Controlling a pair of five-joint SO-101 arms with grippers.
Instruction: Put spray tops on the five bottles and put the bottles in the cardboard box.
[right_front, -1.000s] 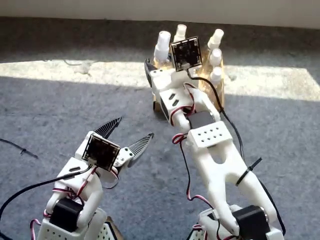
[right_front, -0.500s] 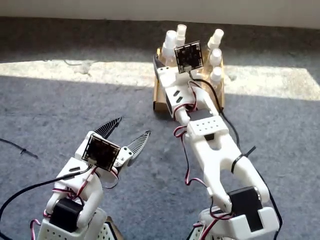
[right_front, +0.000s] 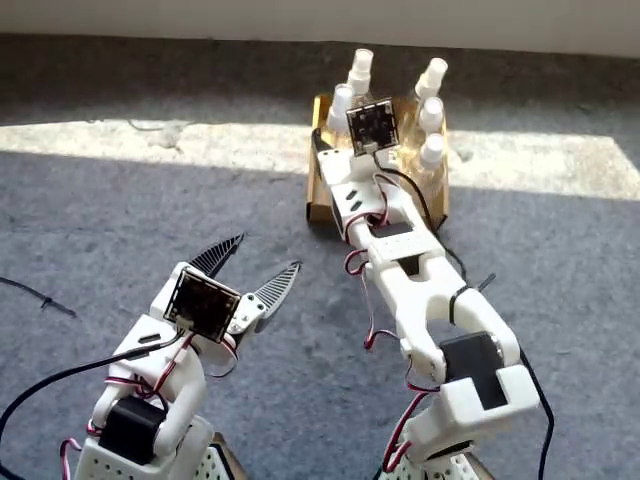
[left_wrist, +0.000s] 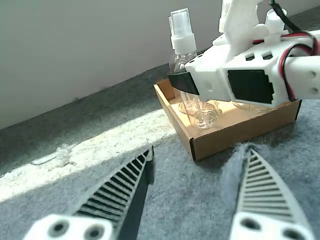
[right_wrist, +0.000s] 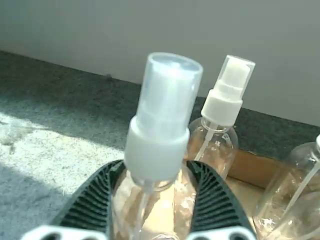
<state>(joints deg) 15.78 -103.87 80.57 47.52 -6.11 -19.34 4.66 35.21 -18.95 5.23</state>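
while the right end effector (right_wrist: 156, 175) grips a bottle (right_wrist: 162, 115) in the cardboard box (left_wrist: 235, 132), the left end effector (left_wrist: 198, 152) gapes empty.

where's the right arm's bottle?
The bottle is in the right gripper, inside the cardboard box on its left side in the high view, beside four other bottles.

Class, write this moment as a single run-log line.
right gripper: shut on bottle | bottle: spray top on, inside cardboard box | left gripper: open, above carpet, apart from box

Five spray-topped bottles (right_front: 431, 113), one cardboard box (right_front: 316, 196), and two arms (right_front: 420, 290).
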